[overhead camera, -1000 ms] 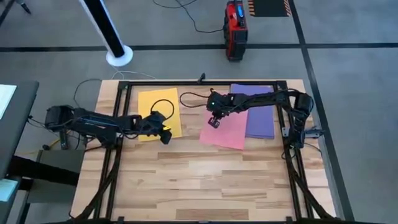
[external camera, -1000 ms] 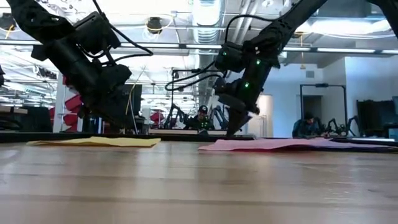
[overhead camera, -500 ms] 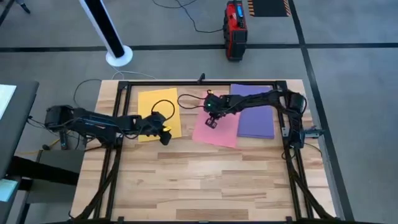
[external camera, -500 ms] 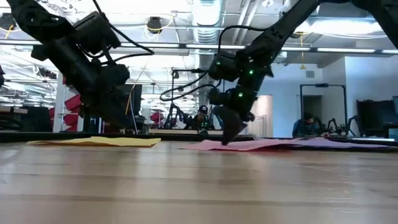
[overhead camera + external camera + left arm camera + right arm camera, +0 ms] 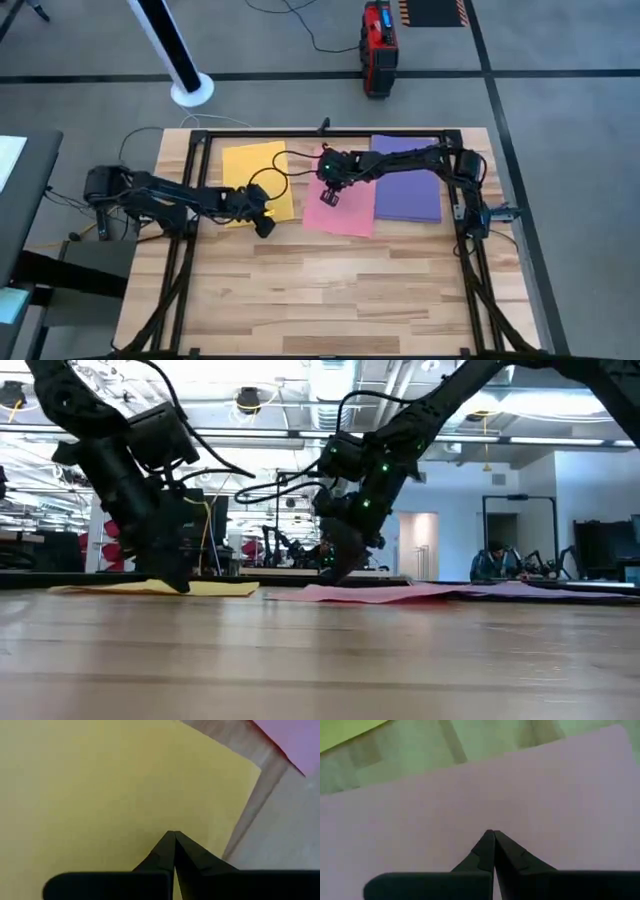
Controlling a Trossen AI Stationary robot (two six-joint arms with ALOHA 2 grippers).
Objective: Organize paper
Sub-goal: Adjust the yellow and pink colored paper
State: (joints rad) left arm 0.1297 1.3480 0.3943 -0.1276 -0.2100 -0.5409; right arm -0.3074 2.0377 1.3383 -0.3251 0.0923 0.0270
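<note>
Three sheets of paper lie flat on the far half of the wooden table: a yellow sheet at the left, a pink sheet in the middle and a purple sheet at the right. The pink sheet's right edge meets the purple sheet's left edge. My left gripper is shut, tip down at the yellow sheet's near right corner. My right gripper is shut, tip down on the pink sheet's far left part. My left gripper presses its shut fingertips down on the yellow sheet near its near right corner, slanting down from the table's left. The sheet lies flat on the table. My right gripper presses its shut fingertips down on the pink sheet's far left part, slanting down from the right. The sheet lies flat under it.
A black frame rail runs along the table's far edge, with side rails at left and right. The near half of the table is bare wood. A red device stands on the floor beyond. People sit in the room behind.
My right gripper has gone toward the table's left edge with its shut tip on the pink sheet, which has slid left along the table, uncovering the purple sheet's left part. My left gripper has come down onto the yellow sheet's near right corner.
</note>
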